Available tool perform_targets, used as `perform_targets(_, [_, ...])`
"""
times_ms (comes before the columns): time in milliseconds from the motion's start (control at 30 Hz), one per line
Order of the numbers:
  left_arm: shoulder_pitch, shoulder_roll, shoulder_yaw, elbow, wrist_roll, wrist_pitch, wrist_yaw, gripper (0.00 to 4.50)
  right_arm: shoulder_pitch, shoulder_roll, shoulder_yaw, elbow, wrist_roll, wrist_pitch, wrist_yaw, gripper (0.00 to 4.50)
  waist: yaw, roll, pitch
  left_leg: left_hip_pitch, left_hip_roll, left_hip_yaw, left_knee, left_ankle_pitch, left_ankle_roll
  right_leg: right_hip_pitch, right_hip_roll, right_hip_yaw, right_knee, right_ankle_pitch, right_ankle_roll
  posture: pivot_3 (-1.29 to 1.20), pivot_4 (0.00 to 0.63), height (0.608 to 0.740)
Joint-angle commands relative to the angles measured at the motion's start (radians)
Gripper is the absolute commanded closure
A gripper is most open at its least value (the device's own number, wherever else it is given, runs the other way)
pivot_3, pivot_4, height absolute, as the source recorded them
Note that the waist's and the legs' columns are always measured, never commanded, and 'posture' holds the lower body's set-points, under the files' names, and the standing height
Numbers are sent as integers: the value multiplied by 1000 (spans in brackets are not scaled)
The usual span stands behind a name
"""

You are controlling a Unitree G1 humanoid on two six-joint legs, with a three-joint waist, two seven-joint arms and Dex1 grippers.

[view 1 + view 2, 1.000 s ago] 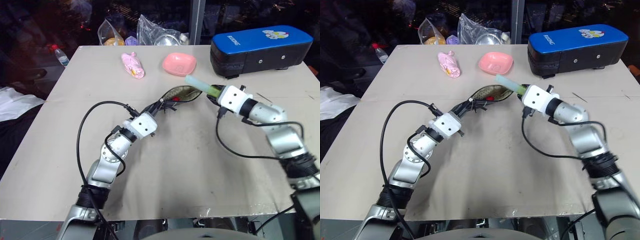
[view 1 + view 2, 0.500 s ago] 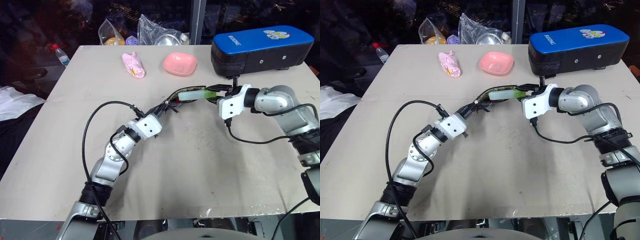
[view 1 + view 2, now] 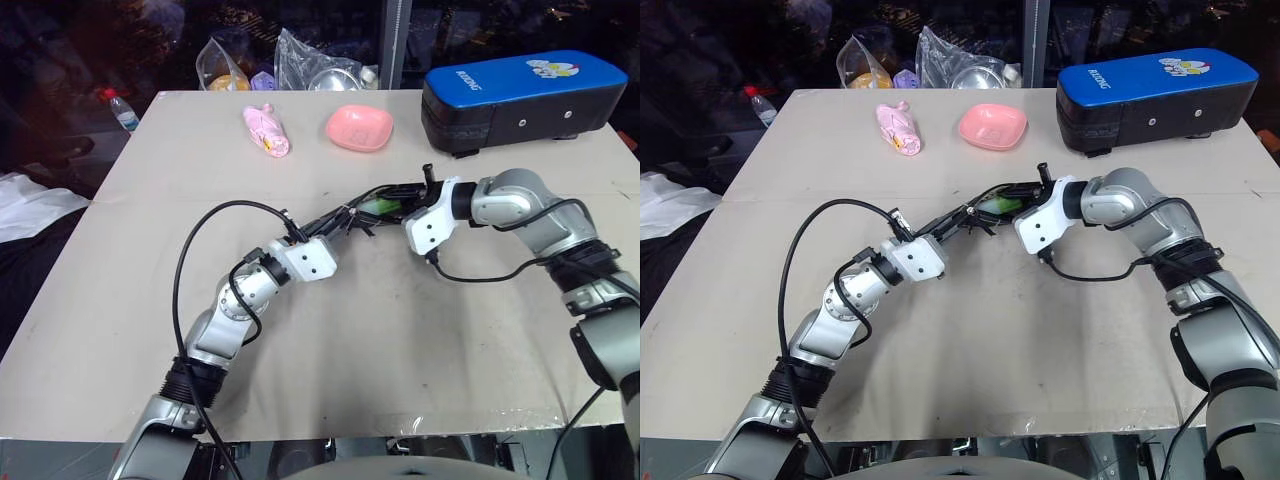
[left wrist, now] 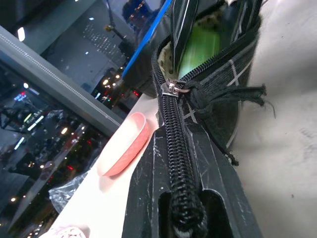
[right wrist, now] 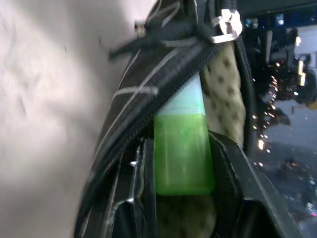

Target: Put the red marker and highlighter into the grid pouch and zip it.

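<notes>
Table: one pale beige tabletop (image 3: 330, 340), matte and faintly scuffed, a crease line running across it level with the grid pouch.
Room: dark behind the far edge of the table, with scattered points of light like reflections in glass.
Grid pouch: one, black with thin white lines (image 3: 352, 211), near the middle of the table, its mouth unzipped and showing a spotted lining.
Highlighter: one, light green with a pale cap (image 5: 182, 148), cap-first inside the mouth of the grid pouch, its green body sitting between the right gripper's fingers.
Red marker: I cannot make it out.
Left gripper: (image 3: 342, 218) pinched together on the zipped end of the grid pouch, the zipper teeth running between its fingers (image 4: 218, 188) in the left wrist view.
Right gripper: (image 3: 392, 196) at the open mouth of the grid pouch; fingers (image 5: 233, 173) flank the highlighter, but I cannot tell whether they press it.
Hard case: one, black with a blue top (image 3: 520, 92), beyond the grid pouch toward the far right corner.
Pink dish: one (image 3: 358, 127), beyond the grid pouch.
Pink wrapped item: one (image 3: 266, 131), beyond the grid pouch, left of the dish.
Plastic bags: two (image 3: 316, 62), past the table's far edge.
Bottle: one (image 3: 119, 110), off the table's far left corner.
</notes>
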State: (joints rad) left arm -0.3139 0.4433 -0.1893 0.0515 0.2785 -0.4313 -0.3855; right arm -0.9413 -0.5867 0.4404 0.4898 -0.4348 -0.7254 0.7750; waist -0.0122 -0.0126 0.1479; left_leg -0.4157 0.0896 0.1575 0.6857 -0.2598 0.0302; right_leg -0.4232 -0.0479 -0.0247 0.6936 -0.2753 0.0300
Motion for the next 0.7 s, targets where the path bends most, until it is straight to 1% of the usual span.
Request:
perform_targets(33, [-3, -30, 7, -24, -40, 23, 4, 4500, -16, 24, -55, -19, 93, 64, 15, 1417, 0, 0, 0, 0, 0, 0, 0, 0, 0, 0, 0, 0, 0, 0, 0, 0, 150, 717])
perform_targets(67, [1, -42, 11, -21, -52, 40, 6, 4500, -10, 32, -71, -25, 122, 94, 23, 959, 0, 0, 0, 0, 0, 0, 0, 0, 0, 0, 0, 0, 0, 0, 0, 0, 150, 717])
perform_targets(100, [4, -54, 14, -11, -60, 50, 9, 4500, -10, 33, -92, -34, 142, 138, 23, 345, 1, 0, 0, 0, 0, 0, 1, 0, 0, 0, 0, 0, 0, 0, 0, 0, 150, 717])
perform_targets(133, [5, -66, 15, 3, -68, 60, 11, 4500, -13, 31, -113, -44, 174, 187, 40, 47, 1, 0, 0, 0, 0, 0, 1, 0, 0, 0, 0, 0, 1, 0, 0, 0, 150, 717])
perform_targets(233, [0, -87, 20, 23, -82, 76, 15, 4500, -21, 12, -172, -93, 274, 334, 101, 47, 2, 0, 0, 0, 0, 0, 1, 0, 0, 0, 0, 0, 1, 0, 0, 0, 150, 717])
perform_targets(333, [-17, -98, 22, 41, -83, 78, 16, 4500, -14, -36, -254, -160, 362, 497, 153, 47, 2, 0, 0, 0, 0, 0, 1, 0, 0, 0, 0, 0, 1, 0, 0, 0, 150, 717])
perform_targets(500, [-30, -109, 22, 48, -95, 78, 12, 4500, 75, -113, -355, -281, 475, 747, 203, 47, 3, 0, 0, 0, 0, -1, 1, 0, 0, 0, 0, 0, 0, 0, 0, 0, 150, 717])
perform_targets(567, [-31, -111, 22, 47, -98, 78, 10, 4500, 106, -127, -380, -333, 511, 841, 210, 47, 2, 0, 0, 0, 0, -1, 1, 0, 0, 0, 0, 0, 0, 0, 0, 0, 150, 717])
perform_targets(600, [-31, -113, 22, 45, -100, 80, 9, 4500, 135, -134, -393, -382, 546, 915, 221, 47, 0, 0, 0, 0, 0, -1, 1, 0, 0, 0, 0, 0, 1, 0, 0, 0, 150, 717])
perform_targets(667, [-34, -124, 21, 39, -110, 89, 6, 4500, 222, -148, -413, -534, 661, 1126, 252, 47, 1, 0, 0, 0, 0, -1, 0, 0, 0, 0, 0, 0, 1, 0, 0, 0, 150, 717])
perform_targets(700, [-37, -132, 20, 34, -113, 95, 6, 4500, 266, -144, -426, -610, 726, 1256, 243, 47, 2, 0, 0, 0, 0, -2, 0, 0, 0, 0, 0, 0, 1, 0, 0, 0, 150, 717])
